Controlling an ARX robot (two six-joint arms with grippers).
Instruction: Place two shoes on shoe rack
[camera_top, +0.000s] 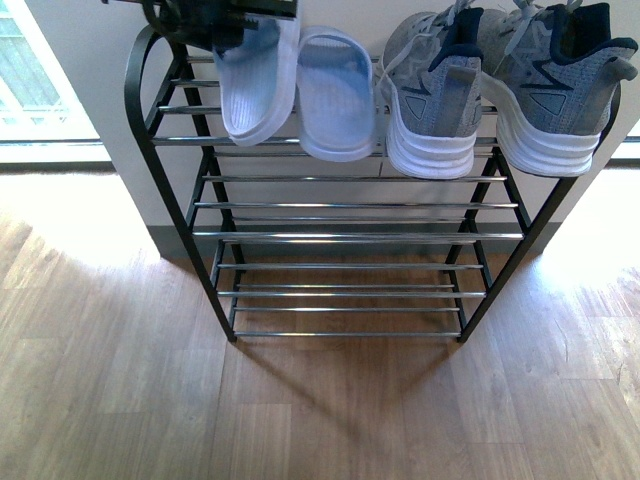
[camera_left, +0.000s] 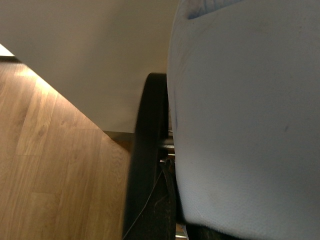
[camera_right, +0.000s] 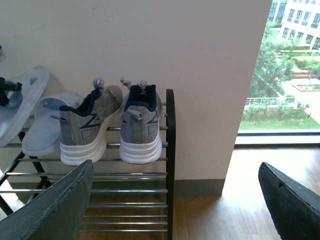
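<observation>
Three shoes sit on the top tier of the shoe rack (camera_top: 340, 205): two grey sneakers (camera_top: 500, 85) at the right, one pale blue sandal (camera_top: 300, 90) at the left. The left gripper (camera_top: 225, 20) hangs over a second sandal, the leftmost, its jaws shut on it. The right gripper (camera_right: 175, 200) hangs back from the rack, jaws spread wide.

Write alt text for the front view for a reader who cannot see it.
One pale blue slide sandal and two grey sneakers sit on the top tier of a black and chrome shoe rack against a wall. The left tool holds a second sandal at the far left. The lower tiers hold nothing, above wood flooring.
</observation>
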